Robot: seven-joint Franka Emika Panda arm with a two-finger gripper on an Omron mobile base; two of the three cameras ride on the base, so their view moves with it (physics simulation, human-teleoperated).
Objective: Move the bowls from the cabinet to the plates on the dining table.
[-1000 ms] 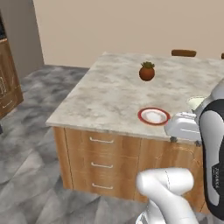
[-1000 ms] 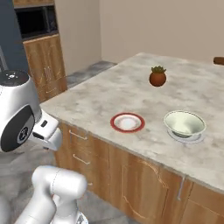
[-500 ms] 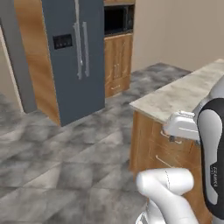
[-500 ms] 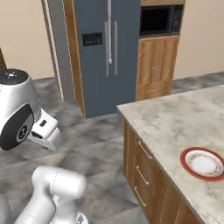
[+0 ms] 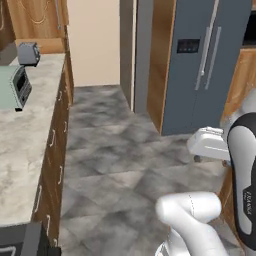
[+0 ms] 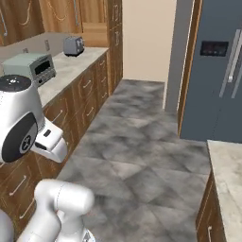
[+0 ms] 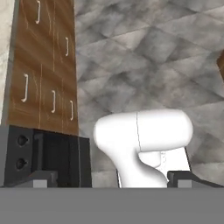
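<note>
The bowls and the plates are out of view. The cabinet (image 5: 35, 17) (image 6: 61, 14), mid-brown wood with curved carved lines, hangs over the counter at the upper left. A corner of the dining table (image 6: 228, 165) with its beige marble top shows at the lower right. My gripper (image 7: 113, 177) is open, its two dark fingertips (image 7: 43, 177) far apart with nothing held. It points down at the grey floor beside a bank of wooden drawers (image 7: 43, 65).
A marble counter (image 5: 20, 150) along the left carries a pale green toaster oven (image 5: 15, 87) (image 6: 30, 66) and a silver toaster (image 5: 28, 52) (image 6: 73, 46). A dark grey fridge (image 5: 205, 65) (image 6: 222, 71) stands at the right. Grey tiled floor (image 6: 142, 142) lies between.
The whole scene has swung: the base has turned from the dining table with a red plate and a bowl, past the fridge, to the counter side. The gripper has stayed open.
</note>
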